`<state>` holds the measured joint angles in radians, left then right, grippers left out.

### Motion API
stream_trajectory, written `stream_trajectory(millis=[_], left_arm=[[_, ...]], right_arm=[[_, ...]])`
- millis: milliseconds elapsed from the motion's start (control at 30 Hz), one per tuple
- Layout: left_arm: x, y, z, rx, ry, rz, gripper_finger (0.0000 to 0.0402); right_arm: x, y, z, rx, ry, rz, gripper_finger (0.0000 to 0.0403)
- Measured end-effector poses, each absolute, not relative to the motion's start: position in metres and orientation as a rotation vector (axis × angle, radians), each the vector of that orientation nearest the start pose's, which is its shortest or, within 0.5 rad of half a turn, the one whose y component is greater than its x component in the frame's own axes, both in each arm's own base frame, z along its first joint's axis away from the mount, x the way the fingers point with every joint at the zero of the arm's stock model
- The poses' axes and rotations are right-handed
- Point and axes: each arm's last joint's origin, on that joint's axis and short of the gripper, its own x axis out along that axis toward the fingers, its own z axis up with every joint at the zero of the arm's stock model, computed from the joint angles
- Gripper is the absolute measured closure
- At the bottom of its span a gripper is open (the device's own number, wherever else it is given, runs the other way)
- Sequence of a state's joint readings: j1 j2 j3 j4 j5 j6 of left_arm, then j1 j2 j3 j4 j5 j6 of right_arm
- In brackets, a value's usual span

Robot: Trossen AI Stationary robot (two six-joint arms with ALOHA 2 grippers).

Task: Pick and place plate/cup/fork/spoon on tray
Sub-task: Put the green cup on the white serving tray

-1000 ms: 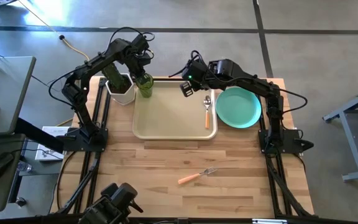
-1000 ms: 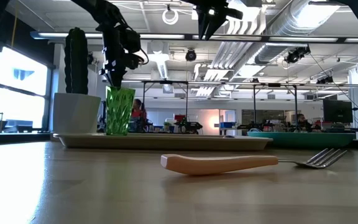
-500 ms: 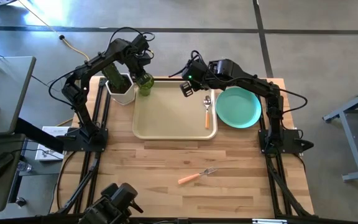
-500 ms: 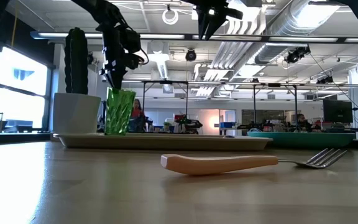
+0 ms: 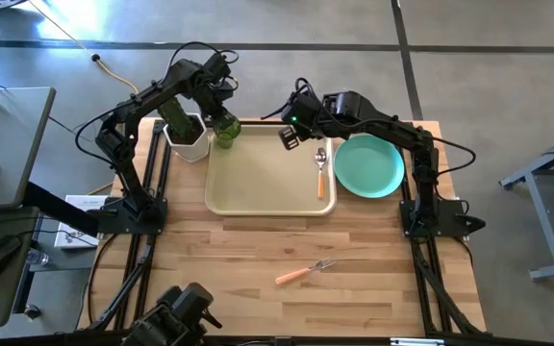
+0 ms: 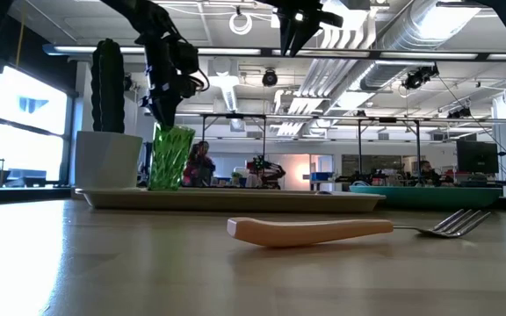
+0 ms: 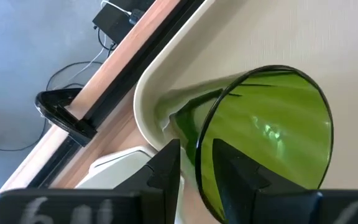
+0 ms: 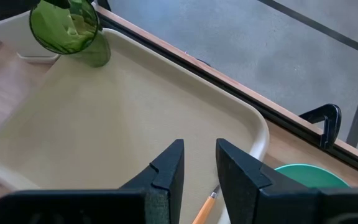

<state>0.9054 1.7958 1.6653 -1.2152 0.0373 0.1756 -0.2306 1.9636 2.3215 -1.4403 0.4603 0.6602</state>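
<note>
The green cup [image 5: 223, 128] stands tilted in the far left corner of the beige tray [image 5: 258, 187], and my left gripper [image 5: 217, 113] is slightly open at its rim from above. It also shows in the low view [image 6: 169, 158]. The spoon [image 5: 320, 171] lies on the tray's right side. The teal plate [image 5: 368, 165] lies on the table right of the tray. The fork [image 5: 306, 271] lies on the table nearer the front. My right gripper [image 5: 291, 135] hovers slightly open and empty over the tray's far edge. My left gripper straddles the cup's rim [image 7: 199, 149] with one finger [image 7: 232, 171] inside the cup and one finger [image 7: 166, 171] outside. The fingers come from above, pointing down. The cup is tilted, its base down in the tray's corner [image 7: 166, 118].
A white square pot with a cactus [image 5: 187, 137] stands right beside the tray's far left corner, close to the cup. The tray's middle [image 8: 135, 118] is bare. People and equipment show in the room behind the table in the low view.
The cup has tipped from upright to a slight tilt at my left gripper's fingers and has leaned a little away from the cactus pot, with its base staying low at the tray.
</note>
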Motion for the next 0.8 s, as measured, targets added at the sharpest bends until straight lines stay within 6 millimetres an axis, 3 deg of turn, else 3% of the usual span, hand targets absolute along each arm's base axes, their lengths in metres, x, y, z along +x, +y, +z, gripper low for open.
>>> stream_trajectory(millis=[800], left_arm=[[0.2172,0.2795,0.2949,-0.42,1.298,0.702,0.0316]], right_arm=[[0.3607,-0.0979,0.4067,0.431,0.848,-0.945,0.0318]])
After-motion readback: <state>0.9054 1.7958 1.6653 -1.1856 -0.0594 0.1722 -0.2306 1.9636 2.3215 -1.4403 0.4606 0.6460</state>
